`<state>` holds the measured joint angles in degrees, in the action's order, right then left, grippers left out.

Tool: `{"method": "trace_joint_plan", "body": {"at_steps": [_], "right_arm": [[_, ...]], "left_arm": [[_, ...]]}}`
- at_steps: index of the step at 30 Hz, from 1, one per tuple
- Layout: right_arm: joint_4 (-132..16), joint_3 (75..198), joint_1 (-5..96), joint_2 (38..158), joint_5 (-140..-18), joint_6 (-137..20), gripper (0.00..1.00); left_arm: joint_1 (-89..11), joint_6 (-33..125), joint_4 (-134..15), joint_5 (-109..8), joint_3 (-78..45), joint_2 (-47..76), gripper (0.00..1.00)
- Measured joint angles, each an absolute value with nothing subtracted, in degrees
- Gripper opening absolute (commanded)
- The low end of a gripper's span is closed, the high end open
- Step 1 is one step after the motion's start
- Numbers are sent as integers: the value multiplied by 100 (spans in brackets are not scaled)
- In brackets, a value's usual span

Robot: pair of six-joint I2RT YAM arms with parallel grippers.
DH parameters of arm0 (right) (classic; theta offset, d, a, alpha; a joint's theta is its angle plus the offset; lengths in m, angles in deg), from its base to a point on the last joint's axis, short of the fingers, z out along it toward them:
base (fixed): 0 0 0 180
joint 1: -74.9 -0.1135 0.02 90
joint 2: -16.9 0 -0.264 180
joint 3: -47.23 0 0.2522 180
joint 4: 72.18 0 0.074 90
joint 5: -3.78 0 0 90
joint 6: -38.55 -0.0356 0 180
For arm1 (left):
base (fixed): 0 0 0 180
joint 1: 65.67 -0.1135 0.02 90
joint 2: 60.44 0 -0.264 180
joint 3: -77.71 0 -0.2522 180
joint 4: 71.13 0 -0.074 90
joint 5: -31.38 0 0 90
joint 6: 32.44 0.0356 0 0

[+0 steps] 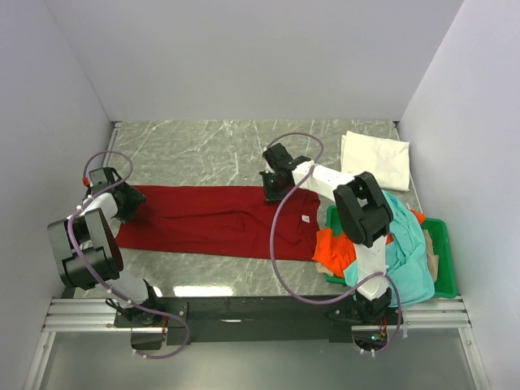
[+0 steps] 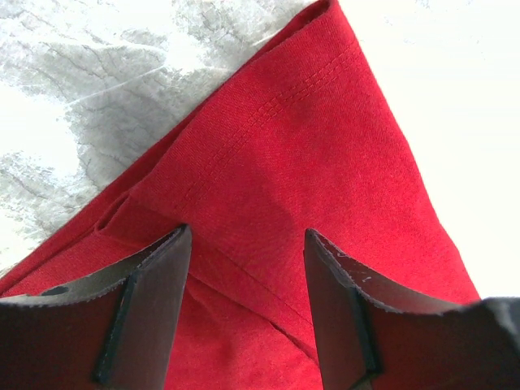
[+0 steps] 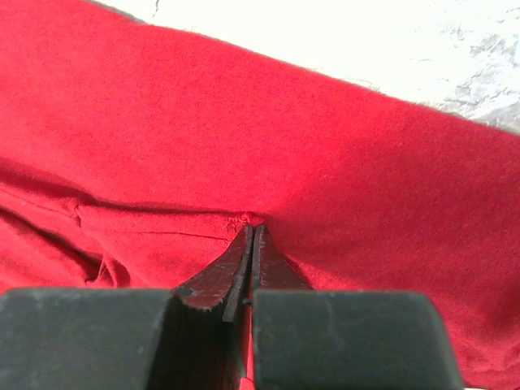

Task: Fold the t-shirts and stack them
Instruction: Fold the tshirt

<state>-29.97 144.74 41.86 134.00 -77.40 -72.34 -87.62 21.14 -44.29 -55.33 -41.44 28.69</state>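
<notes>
The dark red t-shirt (image 1: 213, 221) lies folded lengthwise across the middle of the table. My left gripper (image 1: 122, 199) is open over its left end, its jaws apart above red cloth (image 2: 276, 179) near a stitched hem. My right gripper (image 1: 275, 188) is shut just inside the red shirt's upper edge near the right end, pinching a fold of cloth (image 3: 253, 221). The white t-shirt (image 1: 374, 158) lies folded at the back right. The orange t-shirt (image 1: 335, 248) and the teal t-shirt (image 1: 406, 252) are heaped on the green tray (image 1: 443, 260).
The tray stands at the right front beside the right arm's base. White walls enclose the marble table on three sides. The black rail with both arm bases runs along the near edge (image 1: 244, 313).
</notes>
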Motion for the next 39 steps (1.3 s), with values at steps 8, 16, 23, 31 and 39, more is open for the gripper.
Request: {"method": "trace_joint_plan", "body": {"at_steps": [8, 16, 23, 31, 39], "right_arm": [[-3024, 14150, 4094, 12895, -7554, -7240, 0], [-2986, 14008, 3605, 12440, -7445, -7262, 0], [-2936, 13914, 3191, 12429, -7427, -7323, 0], [-2857, 13811, 2809, 12429, -7473, -7413, 0], [-2720, 13809, 2601, 12429, -7615, -7461, 20]], "left_arm": [[-8769, 2133, -4484, -5476, -4144, 2919, 64], [-8800, 2136, -4569, -5388, -4144, 2952, 64], [-8800, 2136, -4659, -5345, -4144, 3002, 64], [-8800, 2140, -4689, -5325, -4141, 3015, 64], [-8804, 2144, -4698, -5323, -4141, 3017, 64]]}}
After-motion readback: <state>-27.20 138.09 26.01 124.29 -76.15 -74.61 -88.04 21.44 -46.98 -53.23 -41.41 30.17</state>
